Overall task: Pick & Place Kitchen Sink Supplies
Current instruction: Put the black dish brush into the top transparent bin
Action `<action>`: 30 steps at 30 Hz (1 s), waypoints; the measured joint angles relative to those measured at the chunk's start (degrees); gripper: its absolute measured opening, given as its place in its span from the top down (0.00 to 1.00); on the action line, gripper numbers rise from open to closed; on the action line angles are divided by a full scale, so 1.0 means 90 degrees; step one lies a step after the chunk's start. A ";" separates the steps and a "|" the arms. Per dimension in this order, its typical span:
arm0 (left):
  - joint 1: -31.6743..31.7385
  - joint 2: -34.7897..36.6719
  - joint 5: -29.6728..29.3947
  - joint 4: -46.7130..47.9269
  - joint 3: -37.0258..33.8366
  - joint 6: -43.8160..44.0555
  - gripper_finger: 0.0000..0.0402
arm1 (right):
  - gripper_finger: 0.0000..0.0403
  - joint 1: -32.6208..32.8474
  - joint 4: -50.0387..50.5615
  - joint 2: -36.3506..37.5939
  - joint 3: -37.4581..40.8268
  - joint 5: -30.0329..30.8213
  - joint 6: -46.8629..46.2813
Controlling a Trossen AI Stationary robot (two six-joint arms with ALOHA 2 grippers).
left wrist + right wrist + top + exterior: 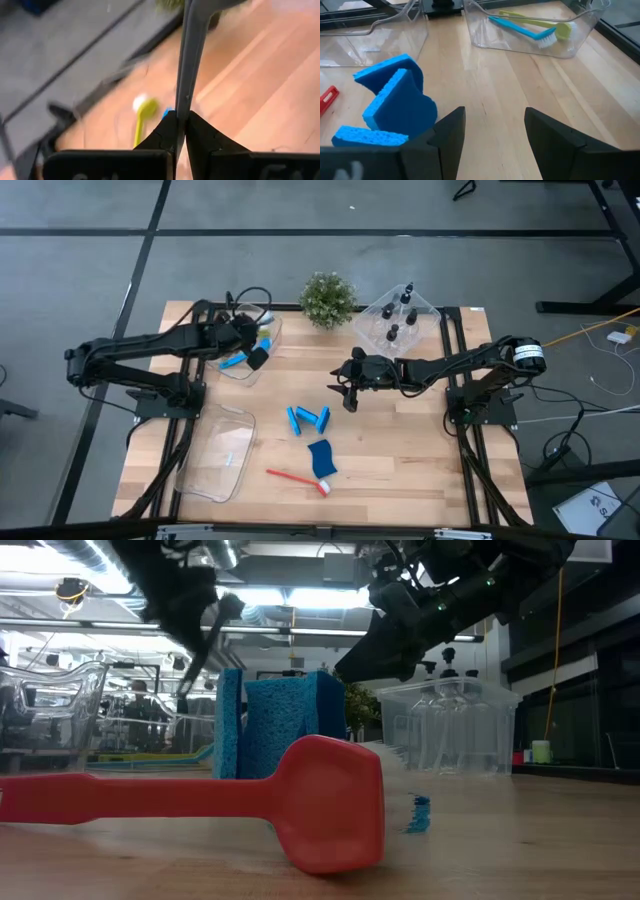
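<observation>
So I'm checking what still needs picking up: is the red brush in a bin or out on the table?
Out. The red brush lies flat on the bare table, beside the near bin.

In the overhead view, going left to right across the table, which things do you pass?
Empty clear bin → red brush → blue sponge pieces → small potted plant → right gripper → clear bin with black-capped bottles. The brush bin under the left gripper overlaps the empty bin's span, so I leave it out.
</observation>
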State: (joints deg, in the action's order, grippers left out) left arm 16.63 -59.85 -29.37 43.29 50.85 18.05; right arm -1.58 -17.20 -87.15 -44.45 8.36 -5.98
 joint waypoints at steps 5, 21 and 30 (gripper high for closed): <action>0.0371 -0.0392 0.0220 0.0972 0.0000 0.0315 0.97 | 0.49 0.0000 0.0001 0.0000 0.0000 0.0000 -0.0003; 0.1094 -0.2108 0.1127 0.1928 -0.0002 0.0006 0.96 | 0.49 0.0000 0.0214 0.0000 -0.0002 0.0004 -0.0165; 0.1216 -0.2285 0.1042 0.1810 -0.0002 -0.0205 0.90 | 0.49 0.0000 0.0256 0.0000 0.0000 0.0005 -0.0167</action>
State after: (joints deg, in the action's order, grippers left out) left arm 27.57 -80.41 -19.99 59.58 50.83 16.21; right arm -1.58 -14.90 -87.15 -44.45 8.40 -7.48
